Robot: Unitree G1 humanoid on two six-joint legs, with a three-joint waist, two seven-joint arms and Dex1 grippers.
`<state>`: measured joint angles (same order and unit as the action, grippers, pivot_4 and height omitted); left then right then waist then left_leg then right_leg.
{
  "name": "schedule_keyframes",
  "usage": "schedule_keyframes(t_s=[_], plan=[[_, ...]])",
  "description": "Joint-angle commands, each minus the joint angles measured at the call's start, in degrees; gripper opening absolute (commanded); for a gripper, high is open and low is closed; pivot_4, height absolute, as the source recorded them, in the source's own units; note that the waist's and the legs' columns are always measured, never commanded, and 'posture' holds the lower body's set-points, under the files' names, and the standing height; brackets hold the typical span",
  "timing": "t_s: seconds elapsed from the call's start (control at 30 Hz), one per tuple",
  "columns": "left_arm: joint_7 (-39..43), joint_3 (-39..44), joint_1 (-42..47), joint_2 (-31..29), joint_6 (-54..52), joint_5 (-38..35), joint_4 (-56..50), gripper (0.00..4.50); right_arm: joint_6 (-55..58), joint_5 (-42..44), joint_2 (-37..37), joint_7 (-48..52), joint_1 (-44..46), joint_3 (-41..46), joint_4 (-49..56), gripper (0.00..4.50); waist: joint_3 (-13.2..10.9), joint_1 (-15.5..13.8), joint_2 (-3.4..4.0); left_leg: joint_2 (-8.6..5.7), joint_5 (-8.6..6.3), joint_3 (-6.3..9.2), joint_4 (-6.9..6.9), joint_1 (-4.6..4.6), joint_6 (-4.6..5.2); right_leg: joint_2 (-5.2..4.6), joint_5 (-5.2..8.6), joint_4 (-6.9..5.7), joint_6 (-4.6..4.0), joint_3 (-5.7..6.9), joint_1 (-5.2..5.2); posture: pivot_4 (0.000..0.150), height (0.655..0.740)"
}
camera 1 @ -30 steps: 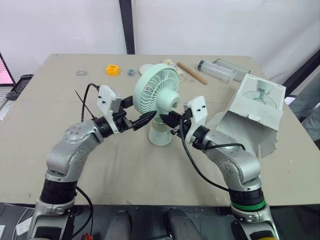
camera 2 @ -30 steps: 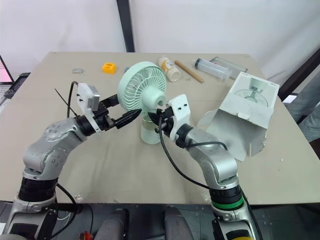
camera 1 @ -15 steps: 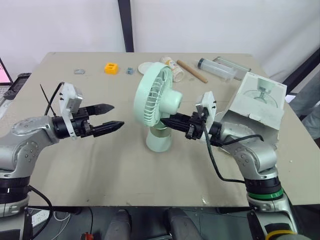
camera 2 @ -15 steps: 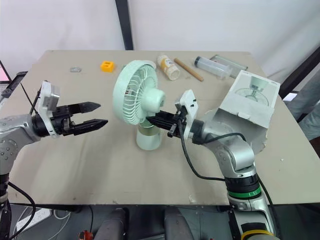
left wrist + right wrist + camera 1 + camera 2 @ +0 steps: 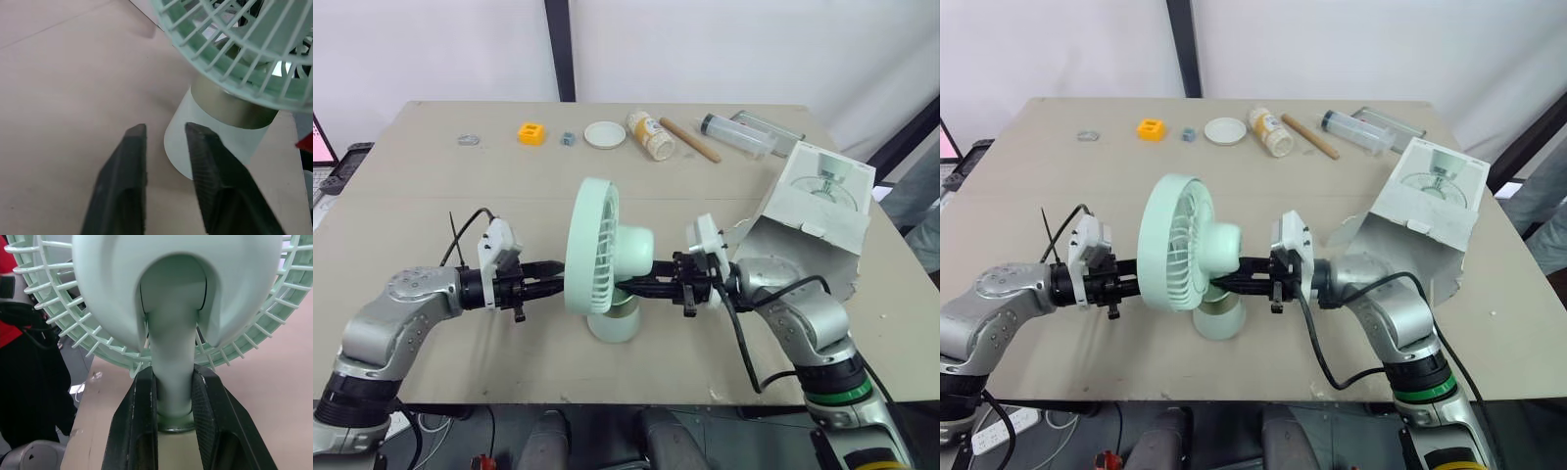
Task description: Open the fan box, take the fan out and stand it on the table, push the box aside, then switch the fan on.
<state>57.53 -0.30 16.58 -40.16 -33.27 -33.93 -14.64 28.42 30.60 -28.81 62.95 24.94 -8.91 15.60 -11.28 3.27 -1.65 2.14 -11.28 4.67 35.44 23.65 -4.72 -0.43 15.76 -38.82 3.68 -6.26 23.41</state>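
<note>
The mint-green fan [image 5: 594, 257] stands upright on its round base [image 5: 615, 323] in the middle of the table, its grille facing my left. My right gripper [image 5: 173, 377] is shut on the fan's neck just behind the head, a finger [image 5: 144, 396] on each side. My left gripper [image 5: 165, 129] hovers low in front of the grille, beside the base. Its fingers [image 5: 548, 281] stand a narrow gap apart with nothing between them. The white fan box [image 5: 815, 217] lies open at the right, with its flap toward the fan.
Along the far edge lie a small ring [image 5: 467, 140], an orange block [image 5: 532, 134], a white lid [image 5: 604, 134], a tipped bottle [image 5: 651, 135], a wooden stick [image 5: 690, 140] and a clear tube [image 5: 739, 134]. A laptop edge [image 5: 321, 147] shows at the far left.
My left gripper has come in from the left to the fan's front, and its fingers have narrowed. The fan has turned edge-on and shifted nearer, still in my right gripper.
</note>
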Motion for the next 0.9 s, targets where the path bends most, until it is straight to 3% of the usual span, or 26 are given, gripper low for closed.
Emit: schedule_keyframes(t_s=[0.03,0.9], plan=[[1.49,-1.98,-0.72,0.81,2.99,1.62,-0.95,0.04,-3.66,-0.27,-0.28,1.20,-0.35,0.71,1.17,0.38,0.00,-0.04,0.00,0.00,0.00,0.00,0.00,0.00,0.00,0.00,0.00,0.00,0.00,0.00,0.00,0.150,0.7400],[2.82,-6.86,-2.87,2.91,6.21,6.54,0.26,0.04,-13.53,-5.84,-0.77,1.77,-2.54,-1.76,-4.31,0.38,0.02,-0.02,-0.02,0.03,0.03,0.00,0.06,-0.31,-0.01,0.04,-0.07,-0.14,-0.04,-0.01,-0.23,0.150,0.7400]])
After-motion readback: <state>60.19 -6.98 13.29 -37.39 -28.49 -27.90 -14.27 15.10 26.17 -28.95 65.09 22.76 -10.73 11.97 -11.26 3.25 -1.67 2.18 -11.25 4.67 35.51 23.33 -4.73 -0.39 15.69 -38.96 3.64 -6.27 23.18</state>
